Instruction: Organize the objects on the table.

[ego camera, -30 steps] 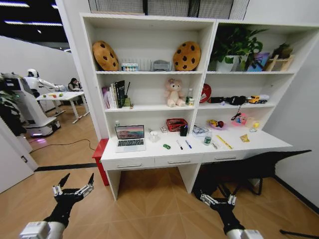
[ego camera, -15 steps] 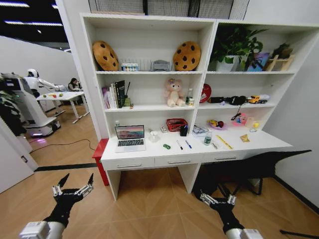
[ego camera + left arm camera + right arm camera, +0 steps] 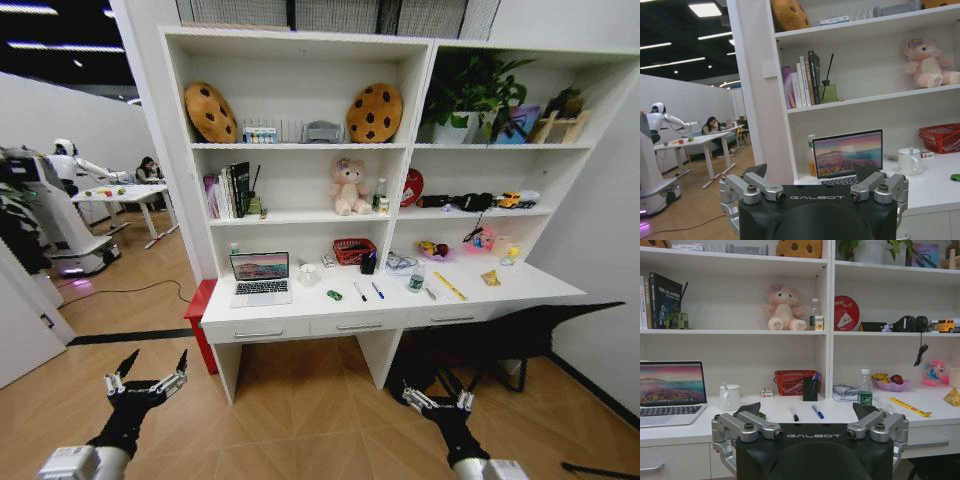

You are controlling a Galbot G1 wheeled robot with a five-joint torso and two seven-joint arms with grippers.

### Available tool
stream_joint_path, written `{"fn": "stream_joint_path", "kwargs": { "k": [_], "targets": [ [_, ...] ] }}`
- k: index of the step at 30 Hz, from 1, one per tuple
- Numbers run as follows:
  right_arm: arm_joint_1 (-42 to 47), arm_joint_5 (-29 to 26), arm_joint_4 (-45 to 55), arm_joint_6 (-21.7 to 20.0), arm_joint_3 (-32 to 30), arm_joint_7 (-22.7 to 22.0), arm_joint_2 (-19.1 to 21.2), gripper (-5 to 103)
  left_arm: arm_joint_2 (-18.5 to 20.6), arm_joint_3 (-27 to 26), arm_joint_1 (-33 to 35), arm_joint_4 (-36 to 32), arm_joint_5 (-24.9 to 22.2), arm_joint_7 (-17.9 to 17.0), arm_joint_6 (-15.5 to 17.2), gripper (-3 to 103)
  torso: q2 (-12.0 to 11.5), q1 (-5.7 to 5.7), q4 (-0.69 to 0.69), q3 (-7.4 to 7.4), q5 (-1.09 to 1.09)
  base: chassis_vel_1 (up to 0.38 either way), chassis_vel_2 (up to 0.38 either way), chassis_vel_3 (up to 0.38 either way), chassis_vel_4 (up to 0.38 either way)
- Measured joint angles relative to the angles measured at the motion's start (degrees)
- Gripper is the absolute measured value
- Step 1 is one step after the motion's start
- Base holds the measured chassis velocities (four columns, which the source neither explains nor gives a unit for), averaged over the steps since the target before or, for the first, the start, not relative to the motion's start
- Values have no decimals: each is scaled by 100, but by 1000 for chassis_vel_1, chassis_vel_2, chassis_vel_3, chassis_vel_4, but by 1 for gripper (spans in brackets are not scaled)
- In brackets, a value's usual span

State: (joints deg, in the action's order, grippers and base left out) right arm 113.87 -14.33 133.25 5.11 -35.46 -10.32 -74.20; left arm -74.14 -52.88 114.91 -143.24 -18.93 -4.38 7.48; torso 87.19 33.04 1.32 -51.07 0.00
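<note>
— While both arms hang low over the wood floor, well short of the long white surface with its silver-handled drawers, what worries you?

— Crowding. The slim silver laptop sits open at the left end; the black pen, blue pen and small green oval item lie close together mid-surface, with a clear plastic bottle just right of them.

— And the claws?

— The left claw is spread wide; the right claw looks parted too. A wide reach for one pen could nudge its neighbour, or tip that upright bottle.
</note>
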Motion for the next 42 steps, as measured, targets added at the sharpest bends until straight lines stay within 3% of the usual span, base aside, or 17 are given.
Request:
{"fn": "stream_joint_path", "kwargs": {
  "k": [7,21,24,27,30,32,35,38,42],
  "targets": [
    [2,-19,-39,183,4,55,-34,100,24,-7,5,2,0,10,-2,94,0,0,0,0,-3,-162,166,181,-167],
    [56,38,-49,242,18,109,-69,100,-1,28,12,7,41,22,-19,97,-1,1,0,-1,2,-283,278,283,-294],
    [77,92,-72,246,16,176,-70,100,7,25,9,29,75,23,-29,97,-1,2,2,0,-5,-380,367,370,-337],
    [89,119,-76,273,24,201,-70,100,8,25,15,31,82,26,-35,97,-2,3,-1,-1,3,-368,353,348,-375],
    [93,153,-76,351,33,280,-62,100,34,26,11,36,80,27,-35,97,-3,6,3,-1,-7,-294,340,352,-324],
    [90,181,-75,373,33,319,-39,100,70,23,-28,40,46,31,-8,97,-4,10,-2,-3,5,-222,211,201,-115],
    [89,182,-99,374,27,320,-19,100,78,23,-105,51,25,37,43,97,-4,8,1,-2,-4,-119,133,55,-49],
    [97,185,-129,374,25,320,18,100,177,10,-155,82,-3,79,74,97,-3,4,2,-2,0,0,0,0,0],
    [111,191,-165,374,25,327,54,100,590,-166,-234,214,-147,122,88,97,3,-6,-1,2,-1,69,-54,-66,61]
  ]
}}
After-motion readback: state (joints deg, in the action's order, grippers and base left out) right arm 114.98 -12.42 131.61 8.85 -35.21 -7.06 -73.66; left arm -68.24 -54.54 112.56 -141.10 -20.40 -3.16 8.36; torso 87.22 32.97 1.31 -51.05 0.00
